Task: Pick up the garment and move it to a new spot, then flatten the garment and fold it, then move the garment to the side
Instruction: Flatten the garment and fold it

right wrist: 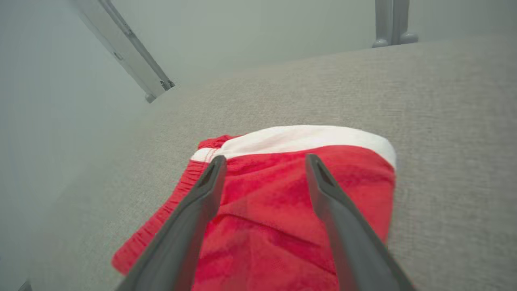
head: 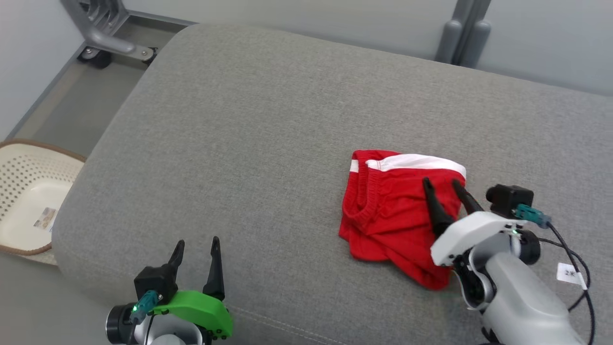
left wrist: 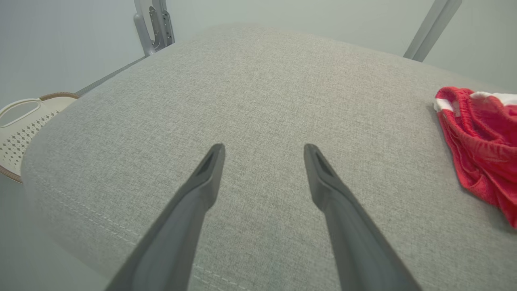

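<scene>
Directly beneath the right claw (head: 440, 182), a pair of red shorts (head: 392, 215) with a white band (head: 416, 162) is seen lying folded on the grey cushion (head: 268, 120). The claw's two dark fingers (head: 433, 203) are held well apart and nothing is gripped between them. Their tips are shown over the garment's far part, just short of the white band; whether they touch the cloth cannot be told. Most of the red fabric is spread to the left of the fingertips and back toward the wrist. Well to the left of this claw, the left claw (head: 197, 242) is likewise shown fully spread and empty. It is poised over bare cushion near the front edge, with the shorts lying apart to its right. Further to the left claw's left, a perforated cream basket (head: 28, 191) is set on the floor beside the cushion.
</scene>
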